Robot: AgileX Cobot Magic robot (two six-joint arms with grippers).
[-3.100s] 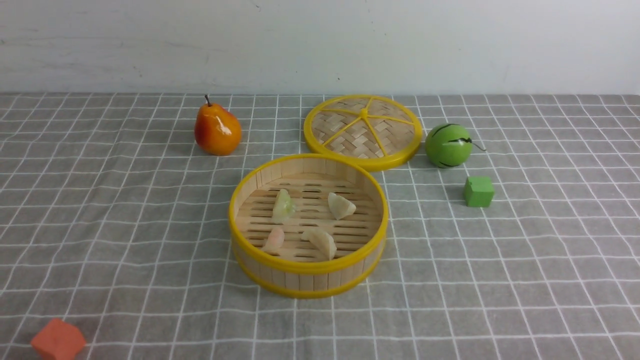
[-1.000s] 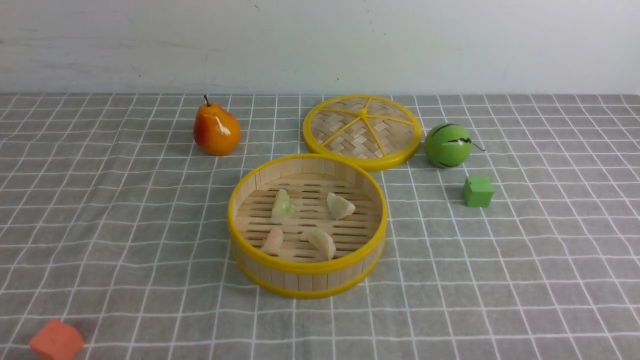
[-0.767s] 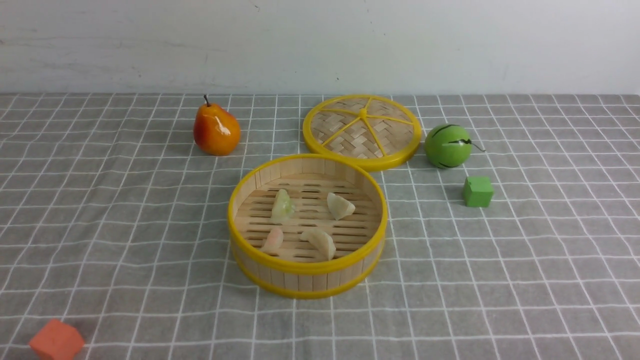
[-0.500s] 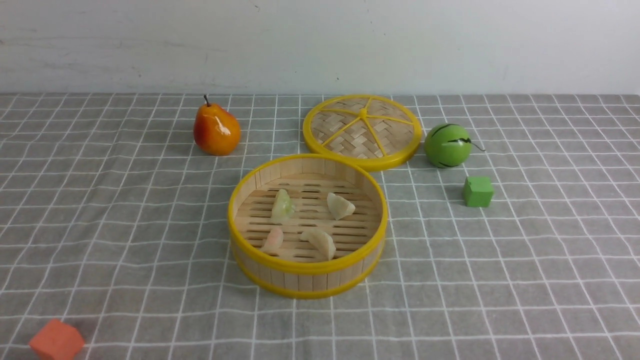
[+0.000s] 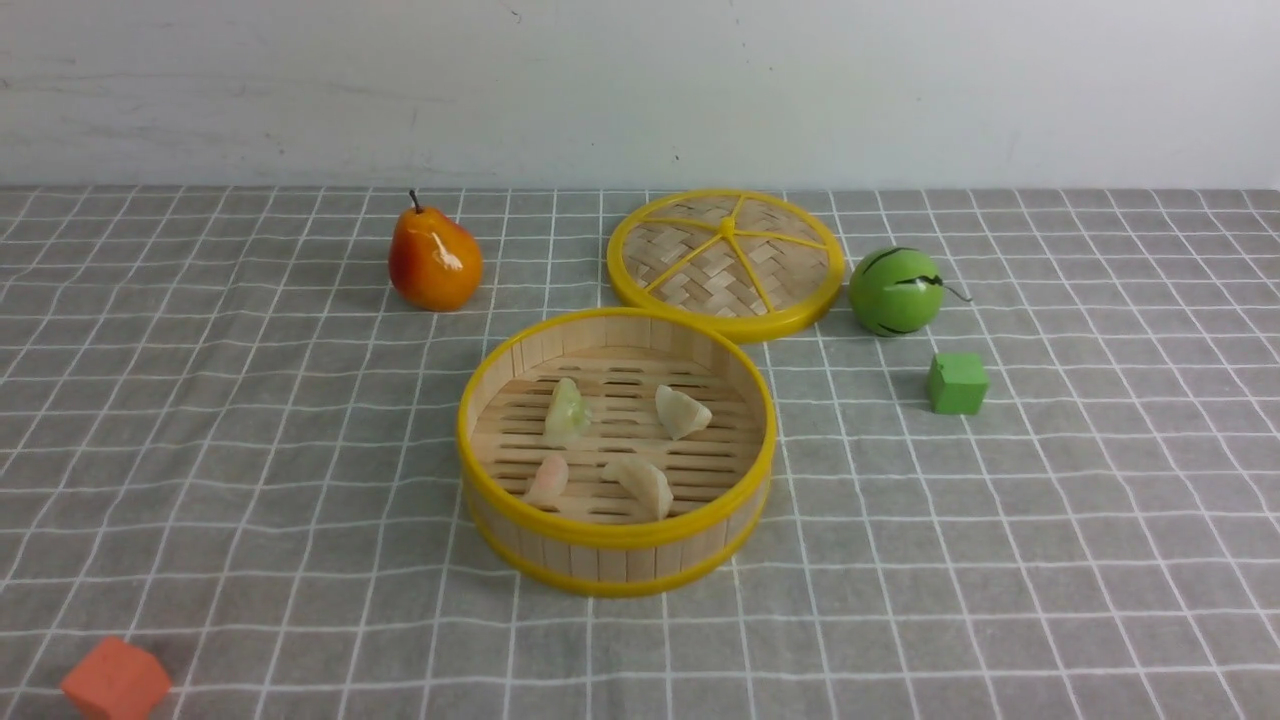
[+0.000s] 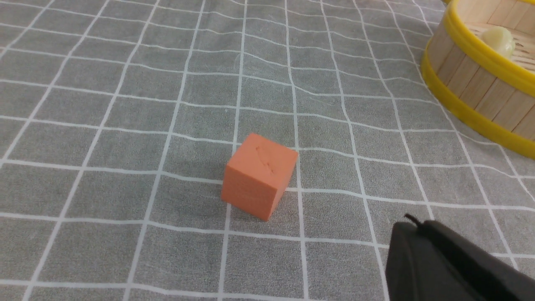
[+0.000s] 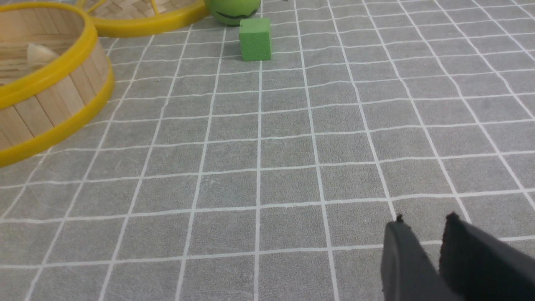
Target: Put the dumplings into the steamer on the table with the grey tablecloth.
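Two tools hang low over the near cloth (image 5: 300,450), seen only in the wrist views. The left tool (image 6: 413,223) has its jaws pressed together with no gap, holding nothing; the right tool (image 7: 422,223) shows a narrow slit between its jaws, slightly open and empty. Just beyond the left tool an orange cube (image 6: 260,181) sits on the grey checked cloth that drapes the bench (image 5: 1100,600), at the near left corner in the front view.

Farther in, at the middle of the bench, stands the steamer (image 5: 617,534). All four dumplings lie on its slatted floor: the pink one (image 5: 548,481) and a cream one (image 5: 643,484) toward the near wall, the green one (image 5: 567,411) and the other cream one (image 5: 681,411) behind them, none touching another.

To the right and a little beyond, a green cube (image 5: 957,383) rests well apart from the steamer. Behind it is a green striped ball (image 5: 895,291). The woven lid (image 5: 727,262) lies flat just behind the steamer, and a pear (image 5: 434,260) stands upright to the far left.
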